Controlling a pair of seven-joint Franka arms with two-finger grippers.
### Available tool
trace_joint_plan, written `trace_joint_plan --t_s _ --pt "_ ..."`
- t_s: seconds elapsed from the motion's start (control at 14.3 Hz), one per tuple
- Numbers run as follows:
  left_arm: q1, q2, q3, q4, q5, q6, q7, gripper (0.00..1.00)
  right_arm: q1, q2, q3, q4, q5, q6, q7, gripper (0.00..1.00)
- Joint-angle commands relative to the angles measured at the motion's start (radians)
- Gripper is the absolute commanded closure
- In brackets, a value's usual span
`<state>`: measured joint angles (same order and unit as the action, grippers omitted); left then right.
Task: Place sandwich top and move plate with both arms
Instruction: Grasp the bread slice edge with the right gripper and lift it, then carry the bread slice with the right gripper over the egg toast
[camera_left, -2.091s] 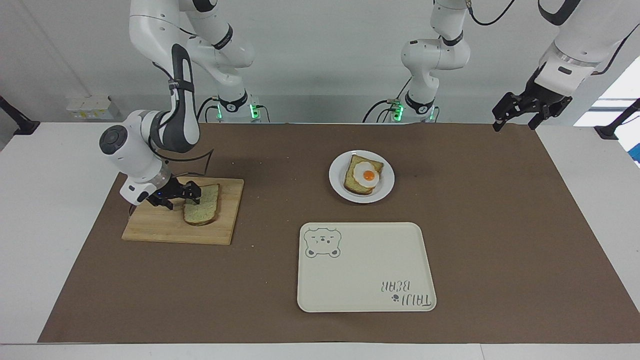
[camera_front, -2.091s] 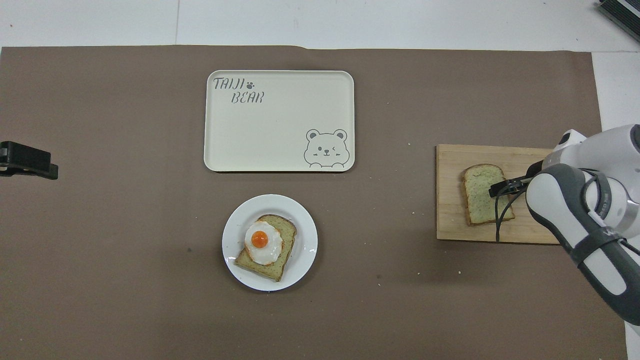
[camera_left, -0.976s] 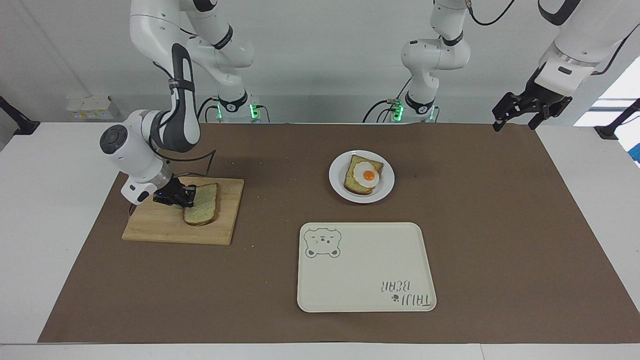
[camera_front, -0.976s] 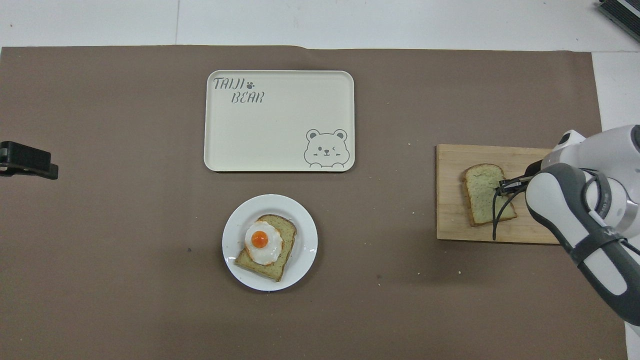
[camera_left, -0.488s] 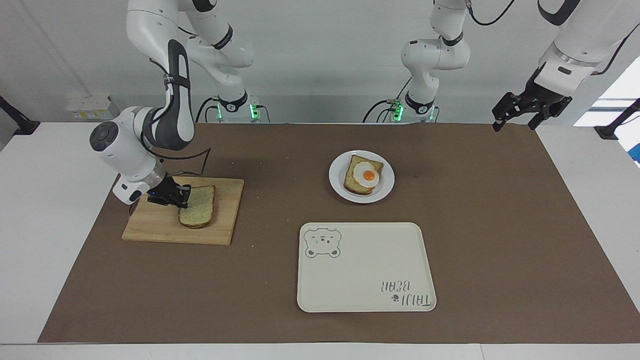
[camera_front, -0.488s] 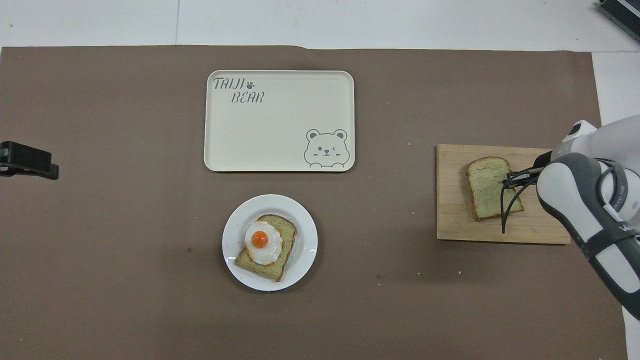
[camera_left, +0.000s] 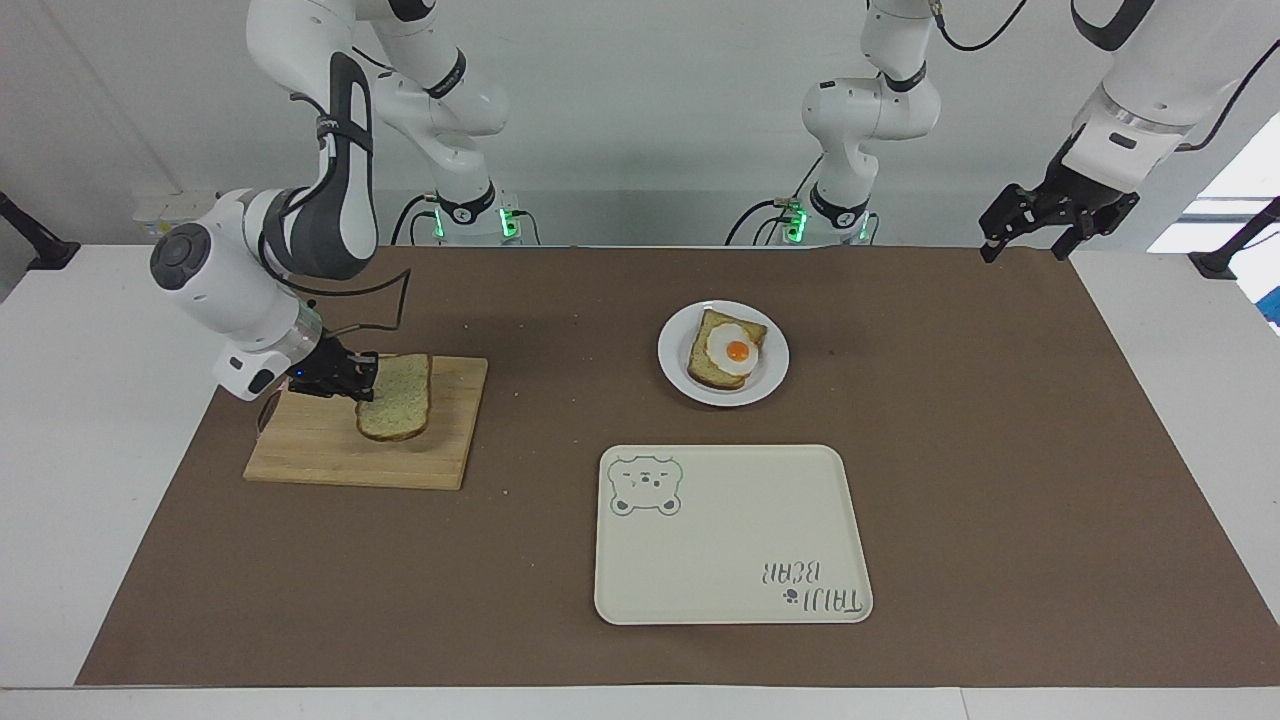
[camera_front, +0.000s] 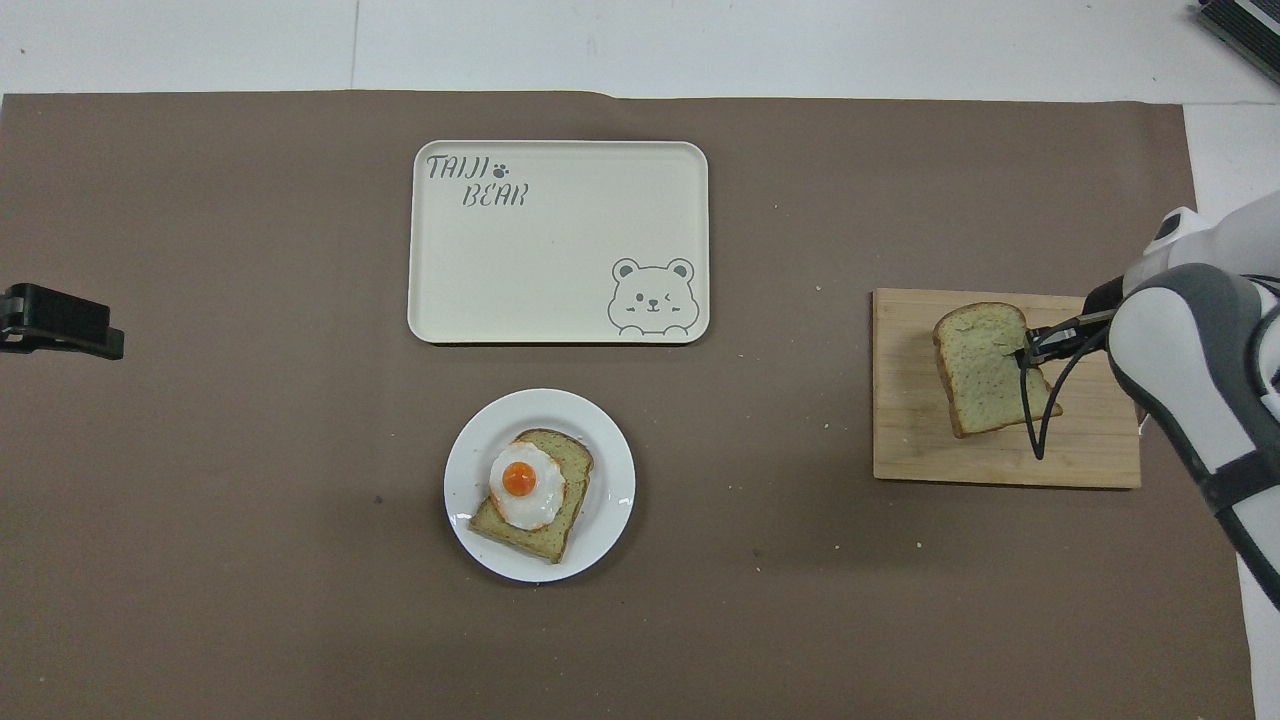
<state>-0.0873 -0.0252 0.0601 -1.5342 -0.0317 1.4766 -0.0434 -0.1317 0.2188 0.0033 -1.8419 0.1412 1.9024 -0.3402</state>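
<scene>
The sandwich top (camera_left: 396, 398) (camera_front: 990, 368), a plain tan slice with a brown crust, hangs tilted just above the wooden cutting board (camera_left: 330, 455) (camera_front: 910, 440). My right gripper (camera_left: 362, 380) (camera_front: 1030, 350) is shut on the slice's edge, over the board. The small white plate (camera_left: 675, 368) (camera_front: 465, 470) sits mid-table and bears a bread slice topped with a fried egg (camera_left: 737, 350) (camera_front: 520, 480). My left gripper (camera_left: 1035, 215) (camera_front: 60, 325) waits open in the air over the middle of the mat's side at the left arm's end of the table.
A cream rectangular tray with a bear drawing (camera_left: 735, 535) (camera_front: 557, 240) lies farther from the robots than the plate. A brown mat (camera_left: 1000, 450) covers the table. Crumbs are scattered around the board.
My right gripper has lifted the sandwich top off the board; the slice has risen and tilted. The left arm has scarcely moved.
</scene>
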Motion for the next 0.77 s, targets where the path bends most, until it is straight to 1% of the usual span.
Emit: trace_joint_plan --t_s 0.0,0.14,0.28,0.42,0.63,0.7 --pt "0.007 -0.009 0.000 -0.004 -0.011 -0.009 0.008 0.00 0.029 -0.018 0.023 0.032 0.012 -0.055 0.085 1.00" --pt "0.011 -0.007 0.001 -0.004 -0.011 -0.009 0.008 0.00 0.050 -0.030 0.050 0.032 0.012 -0.063 0.168 1.00" --pt "0.011 -0.007 0.001 -0.004 -0.011 -0.009 0.008 0.00 0.086 -0.030 0.096 0.032 0.014 -0.063 0.292 1.00" --pt "0.009 -0.007 0.001 -0.004 -0.011 -0.010 0.010 0.00 0.130 -0.030 0.142 0.032 0.012 -0.042 0.430 1.00" --pt "0.000 -0.013 -0.003 -0.012 -0.014 -0.039 0.005 0.00 0.205 -0.032 0.179 0.030 0.015 0.010 0.594 1.00" --pt "-0.003 -0.025 -0.006 -0.044 -0.028 -0.033 0.014 0.00 0.221 -0.032 0.191 0.030 0.015 0.026 0.637 1.00"
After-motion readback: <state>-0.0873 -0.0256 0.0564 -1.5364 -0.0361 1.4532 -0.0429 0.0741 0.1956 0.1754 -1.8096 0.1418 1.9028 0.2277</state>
